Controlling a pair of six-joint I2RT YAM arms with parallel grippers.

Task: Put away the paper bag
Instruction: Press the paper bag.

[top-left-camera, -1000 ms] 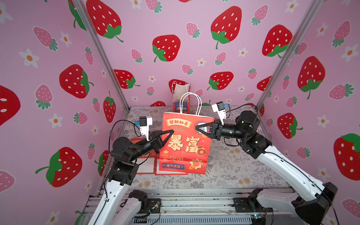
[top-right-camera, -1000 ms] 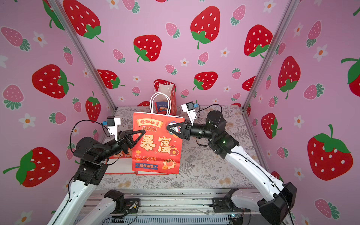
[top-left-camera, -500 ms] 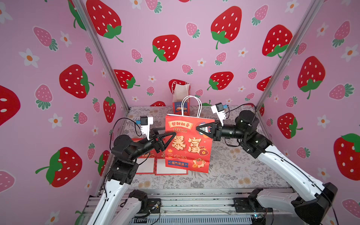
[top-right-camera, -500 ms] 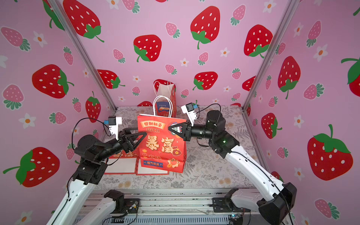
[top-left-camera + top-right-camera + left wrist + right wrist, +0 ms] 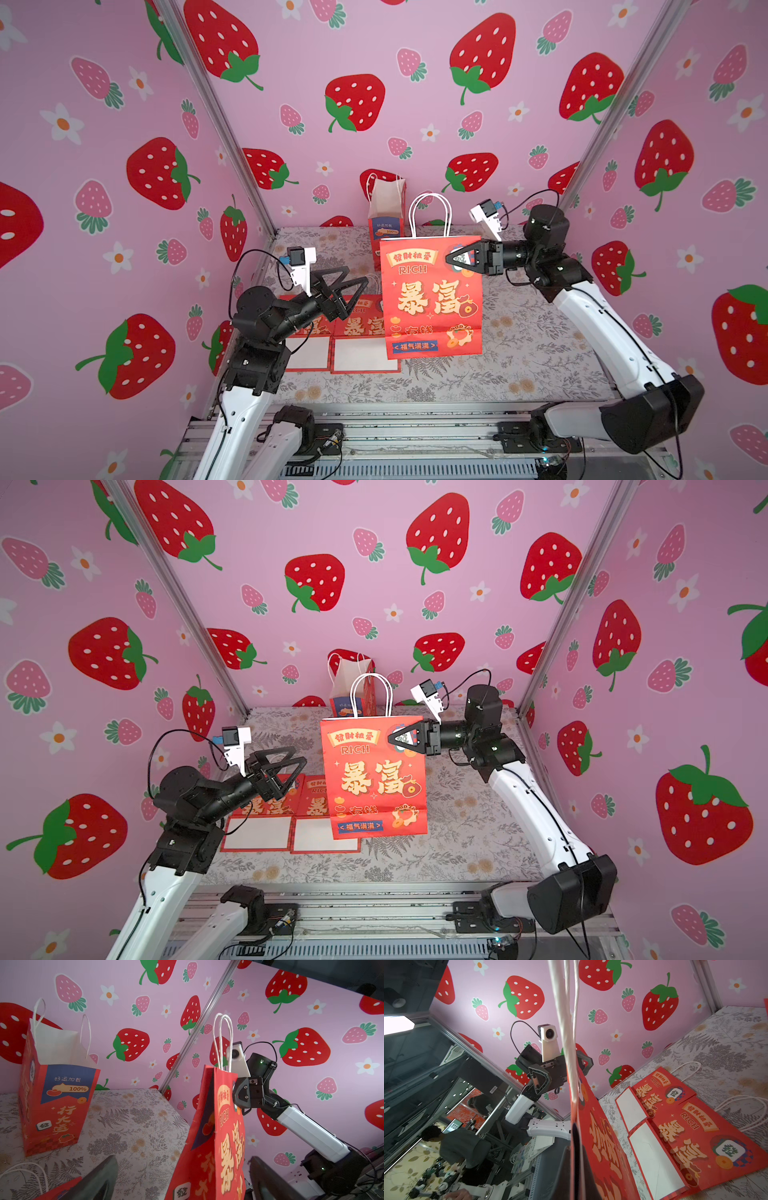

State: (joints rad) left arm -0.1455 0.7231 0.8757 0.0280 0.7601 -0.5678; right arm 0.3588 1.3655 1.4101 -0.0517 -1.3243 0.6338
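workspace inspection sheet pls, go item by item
surface: floral table cover, flat, partly covered by bags.
job's things: red paper bag hanging upright, partly opened out, pinched at its top corner by the right tool; two more flat bags lie side by side on the cover.
clutter: one open bag standing at the back wall.
grippers: left tool open, holding nothing, apart from the hanging bag; right tool shut on the bag.
cables: black camera leads loop at each wrist, clear of the bags.
surroundings: pink strawberry walls on three sides; metal rail at the front.
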